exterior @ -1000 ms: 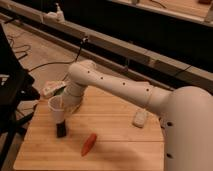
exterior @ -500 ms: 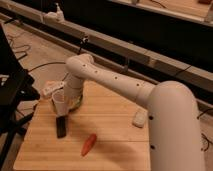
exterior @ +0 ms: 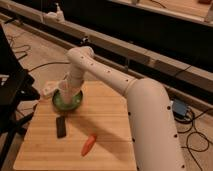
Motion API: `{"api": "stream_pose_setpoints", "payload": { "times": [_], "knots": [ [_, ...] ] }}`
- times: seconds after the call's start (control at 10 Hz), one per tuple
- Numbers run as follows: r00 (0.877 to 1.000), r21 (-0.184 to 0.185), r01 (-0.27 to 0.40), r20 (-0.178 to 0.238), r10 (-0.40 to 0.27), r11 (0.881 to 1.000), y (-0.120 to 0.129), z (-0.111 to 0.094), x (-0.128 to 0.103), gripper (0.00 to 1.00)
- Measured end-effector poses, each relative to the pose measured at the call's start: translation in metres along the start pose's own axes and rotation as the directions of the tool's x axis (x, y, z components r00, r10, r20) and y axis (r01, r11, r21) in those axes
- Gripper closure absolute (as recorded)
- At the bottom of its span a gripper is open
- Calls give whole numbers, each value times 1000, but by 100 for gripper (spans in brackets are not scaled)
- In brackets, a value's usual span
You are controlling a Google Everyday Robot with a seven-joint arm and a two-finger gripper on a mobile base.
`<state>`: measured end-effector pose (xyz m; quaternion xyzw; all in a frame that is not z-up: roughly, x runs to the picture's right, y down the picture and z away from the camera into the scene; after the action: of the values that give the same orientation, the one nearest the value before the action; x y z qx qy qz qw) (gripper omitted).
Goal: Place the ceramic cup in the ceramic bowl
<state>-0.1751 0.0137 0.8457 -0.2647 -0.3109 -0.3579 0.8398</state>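
The white arm's claw hangs clenched just above the shallow green ceramic bowl at the far left of the light wooden tabletop. It grips the small white ceramic cup. A flat black rectangular block and an orange carrot-shaped piece lie nearer.

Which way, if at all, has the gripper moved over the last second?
Yes. The gripper has moved away from the black bar, which has stayed put, toward the far side of the table, and is now at the green bowl.
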Motion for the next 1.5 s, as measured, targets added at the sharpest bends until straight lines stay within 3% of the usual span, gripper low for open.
{"api": "stream_pose_setpoints", "payload": {
  "times": [0.3, 0.6, 0.9, 1.3, 1.5],
  "knots": [
    [999, -10, -23, -31, 23, 1000, -9, 23, 23, 100],
    [999, -21, -44, -24, 44, 999, -9, 45, 35, 98],
    [999, -23, -48, -26, 47, 999, -11, 54, 40, 66],
    [999, -19, -23, -31, 22, 1000, -15, 51, 35, 27],
    [999, -18, -5, -36, 4, 1000, -16, 45, 31, 21]
  ]
}}
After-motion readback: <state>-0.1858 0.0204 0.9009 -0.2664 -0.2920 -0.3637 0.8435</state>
